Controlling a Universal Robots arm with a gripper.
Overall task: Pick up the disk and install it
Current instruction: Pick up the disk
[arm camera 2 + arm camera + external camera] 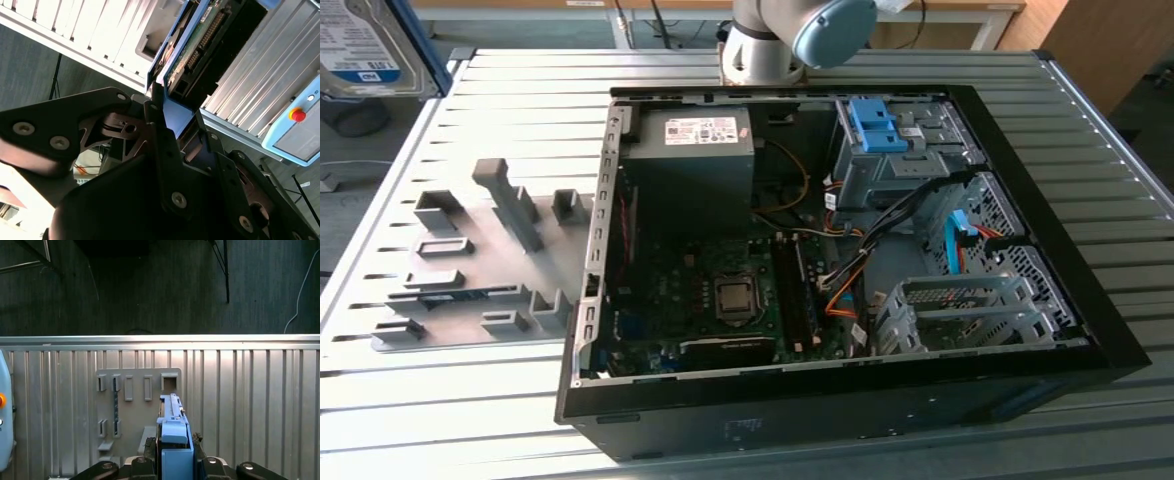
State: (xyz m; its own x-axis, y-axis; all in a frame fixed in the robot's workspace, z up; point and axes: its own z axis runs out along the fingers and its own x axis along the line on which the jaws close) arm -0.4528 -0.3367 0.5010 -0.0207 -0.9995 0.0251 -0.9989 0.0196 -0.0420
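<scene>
Disk: the disk [360, 45] hangs in the air, well clear of the computer case [854, 410], off its far corner on the exterior view's left.
Grip: the gripper [175, 457] is clamped on the disk's blue-railed edges, and the drive stands edge-on between the fingers [156, 112].
Handling: rigid metal, probably dense for its size. The bare circuit board on one face looks fragile, so the rails and edges are the safe hold.
Below: in the first wrist view the grey fixture plate [137, 407] lies under the disk, beside the case on the slatted table [454, 420].
Case: open. It holds a silver drive cage [961, 310], a blue bracket [881, 125] and the power supply [694, 160].
Obstacles: orange and black cables [841, 290] run just beside the cage and probably crowd it.
</scene>
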